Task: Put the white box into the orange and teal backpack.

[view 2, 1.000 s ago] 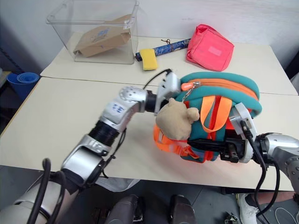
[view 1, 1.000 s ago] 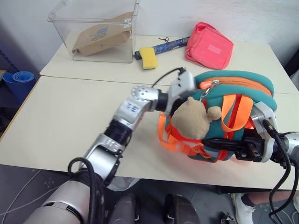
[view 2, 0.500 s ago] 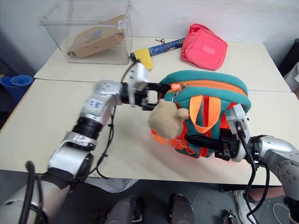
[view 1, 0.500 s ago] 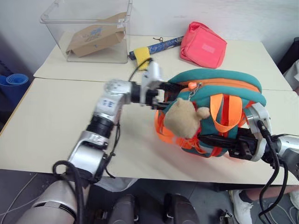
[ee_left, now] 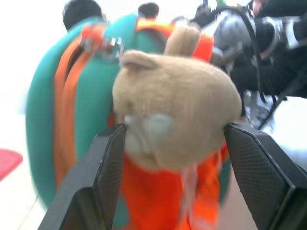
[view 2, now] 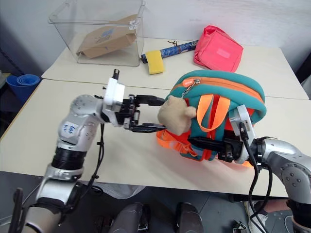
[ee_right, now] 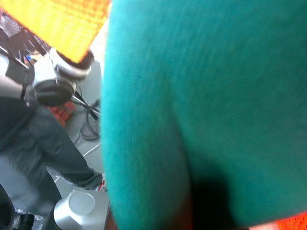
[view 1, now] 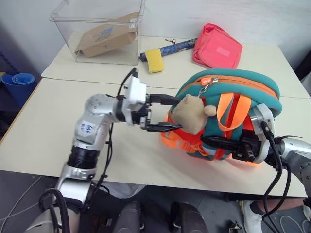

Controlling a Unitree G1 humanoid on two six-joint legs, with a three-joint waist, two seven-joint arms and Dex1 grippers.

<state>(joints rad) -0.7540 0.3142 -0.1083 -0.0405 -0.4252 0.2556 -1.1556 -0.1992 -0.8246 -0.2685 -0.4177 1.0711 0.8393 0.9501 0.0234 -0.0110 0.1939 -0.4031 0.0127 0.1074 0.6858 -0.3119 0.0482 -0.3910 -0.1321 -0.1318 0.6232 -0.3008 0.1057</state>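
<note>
Left eye view
- Backpack: the orange and teal backpack [view 1: 228, 109] stands on the table [view 1: 48, 131] at the centre right of the frame, with its zipper closed along the top.
- Bear charm: a tan plush bear [view 1: 190, 112] hangs from the zipper, on the left side of the backpack.
- Left gripper [view 1: 167, 114]: it is at the centre of the frame and points toward the bear. Its two black fingers are partly open, one above and one below, and the bear's head is between their tips.
- Right gripper [view 1: 221, 143]: it is at the lower right, pressed against the lower front of the backpack among the orange straps. Its fingers are closed together; whether a strap is caught between them I cannot tell.
- Far table: a clear plastic bin [view 1: 99, 31] with a brown paper bag [view 1: 104, 39] inside is at the upper left. A yellow sponge [view 1: 154, 59] lies beside a dark blue stick [view 1: 175, 47], and a pink-red pouch [view 1: 217, 50] lies at the upper right.
- White box: I cannot find it on the tables.

Right eye view
- Scene: it is the same, with the backpack a little more to the left of the frame.

Left wrist view
- Fingers [ee_left: 103, 170]: the two black pads stand apart at the lower left and lower right.
- Bear: the plush bear is in the middle of the frame, between the fingertips, with the backpack behind it.

Right wrist view
- Fabric: teal cloth of the backpack covers most of the frame, very close to the camera.
- Background: a person's dark trousers [ee_right: 43, 143] are at the left edge.
</note>
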